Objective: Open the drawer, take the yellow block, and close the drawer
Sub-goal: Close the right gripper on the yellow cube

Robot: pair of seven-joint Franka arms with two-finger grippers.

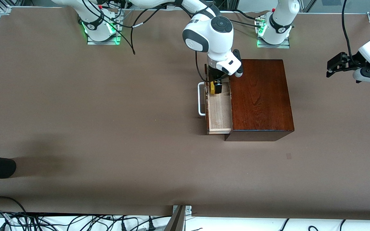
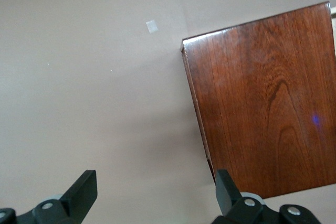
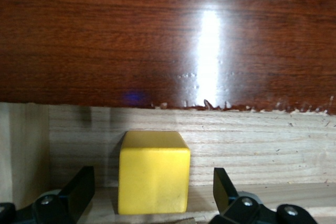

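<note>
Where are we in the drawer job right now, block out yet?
Done: the shallow pale-wood drawer is pulled out of the glossy mahogany box. In hand: the right hand is down in the drawer, fingers open either side of the small yellow cube, not closed on it. Left: grip, lift it out, shut the drawer. The left hand waits open above the table beside the box.

I find no lettering, label, brand or number that I can read anywhere in my three views. The round marks on the arms' bases are too small for me to make out, and the wooden box point(image 1: 260, 96) carries only grain and glare.
</note>
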